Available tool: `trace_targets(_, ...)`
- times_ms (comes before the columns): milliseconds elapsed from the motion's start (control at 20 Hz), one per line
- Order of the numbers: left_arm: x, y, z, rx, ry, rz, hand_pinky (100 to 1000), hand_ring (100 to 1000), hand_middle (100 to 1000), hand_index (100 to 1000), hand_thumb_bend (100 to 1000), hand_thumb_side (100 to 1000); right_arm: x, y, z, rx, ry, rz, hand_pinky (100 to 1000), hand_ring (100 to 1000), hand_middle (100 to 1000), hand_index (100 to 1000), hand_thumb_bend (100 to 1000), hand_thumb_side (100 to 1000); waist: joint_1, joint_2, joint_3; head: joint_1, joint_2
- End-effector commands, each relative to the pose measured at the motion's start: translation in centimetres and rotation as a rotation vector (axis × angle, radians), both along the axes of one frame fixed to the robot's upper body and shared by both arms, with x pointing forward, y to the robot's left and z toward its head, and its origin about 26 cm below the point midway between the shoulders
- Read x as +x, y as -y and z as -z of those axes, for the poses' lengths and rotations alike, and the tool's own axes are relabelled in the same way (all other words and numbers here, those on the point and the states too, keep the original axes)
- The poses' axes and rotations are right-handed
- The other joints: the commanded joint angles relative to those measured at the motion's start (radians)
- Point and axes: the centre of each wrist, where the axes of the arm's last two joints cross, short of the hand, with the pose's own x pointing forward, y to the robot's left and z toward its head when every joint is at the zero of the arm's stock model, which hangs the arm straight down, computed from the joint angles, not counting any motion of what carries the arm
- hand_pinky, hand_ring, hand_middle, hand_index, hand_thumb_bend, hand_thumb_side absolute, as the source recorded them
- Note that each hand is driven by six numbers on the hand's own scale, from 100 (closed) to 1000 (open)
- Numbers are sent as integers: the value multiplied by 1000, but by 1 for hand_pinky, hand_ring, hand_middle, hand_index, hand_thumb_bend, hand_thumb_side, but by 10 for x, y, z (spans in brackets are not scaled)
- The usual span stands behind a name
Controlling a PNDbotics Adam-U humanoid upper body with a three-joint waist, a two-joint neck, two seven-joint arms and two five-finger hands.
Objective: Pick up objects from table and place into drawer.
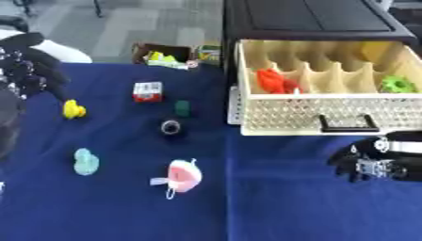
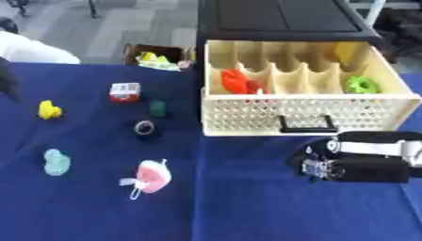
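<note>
The drawer [image 1: 329,110] stands pulled open at upper right, holding a red object [image 1: 272,80] and a green object [image 1: 398,84]. On the blue table [image 1: 115,207], left of centre, lie a yellow toy [image 1: 73,109], red-white box [image 1: 148,91], green block [image 1: 183,108], black ring [image 1: 171,126], teal object [image 1: 85,161] and pink object [image 1: 183,175]. The right hand [image 2: 317,164], lower right, has fingers curled down, holding nothing. The left hand [image 1: 29,63], upper left, has fingers spread.
</note>
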Motion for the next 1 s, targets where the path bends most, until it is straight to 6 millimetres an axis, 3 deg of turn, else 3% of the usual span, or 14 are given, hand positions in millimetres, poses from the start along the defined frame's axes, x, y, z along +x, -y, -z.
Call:
trace_targets(50,-4,-2,-7,13,26,-10,447,551,568,810,100,1000,-4,1,-21,-40,71,-4,758,742,740,894,100,1000,0,-14,-1,-3,-13)
trace_targets(350,-4,-2,-5,12,26,-15,450,551,568,808,100,1000,-1,0,-36,-91,122,-2,746,731,723,881,100,1000,0,-14,4,-7,-15)
trace_targets(1000,-5,-3,-1,3,-1,-27,452,550,566,807,101,1000,32,6,-33,-105,98,48,758,745,739,878,100,1000,-7,-4,16,-25,-23)
